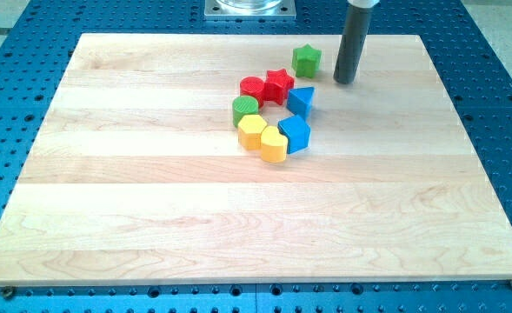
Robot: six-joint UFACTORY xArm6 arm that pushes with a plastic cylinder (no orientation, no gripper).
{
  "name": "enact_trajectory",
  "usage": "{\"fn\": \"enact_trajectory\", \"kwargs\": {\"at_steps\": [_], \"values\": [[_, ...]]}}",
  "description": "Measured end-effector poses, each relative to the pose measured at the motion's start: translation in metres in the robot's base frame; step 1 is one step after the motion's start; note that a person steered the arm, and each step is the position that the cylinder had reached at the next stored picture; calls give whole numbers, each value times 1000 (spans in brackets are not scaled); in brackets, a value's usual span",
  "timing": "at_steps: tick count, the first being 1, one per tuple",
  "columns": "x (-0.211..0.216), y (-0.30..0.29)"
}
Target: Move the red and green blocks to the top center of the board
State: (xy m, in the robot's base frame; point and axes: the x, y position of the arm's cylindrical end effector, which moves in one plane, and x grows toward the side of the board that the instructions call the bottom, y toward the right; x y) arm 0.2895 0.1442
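Observation:
My tip (344,82) rests on the board near the view's top, just right of the green star block (306,60), with a small gap between them. Below and left of it lies a cluster: a red star block (279,85), a red cylinder (253,88) touching its left side, and a green cylinder (245,109) below the red cylinder. The green star stands apart from the cluster, up and to the right of the red star.
A blue block (301,100) sits right of the red star. A yellow hexagon (252,131), a yellow heart-like block (274,144) and a second blue block (295,133) close the cluster's lower side. The wooden board (151,217) lies on a blue perforated table (499,104).

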Motion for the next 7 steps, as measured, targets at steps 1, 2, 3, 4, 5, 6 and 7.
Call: {"fn": "enact_trajectory", "kwargs": {"at_steps": [1,2,3,4,5,6,7], "values": [[-12,-49],[-8,-105],[23,-50],[58,-76],[95,-92],[103,-139],[103,-184]]}}
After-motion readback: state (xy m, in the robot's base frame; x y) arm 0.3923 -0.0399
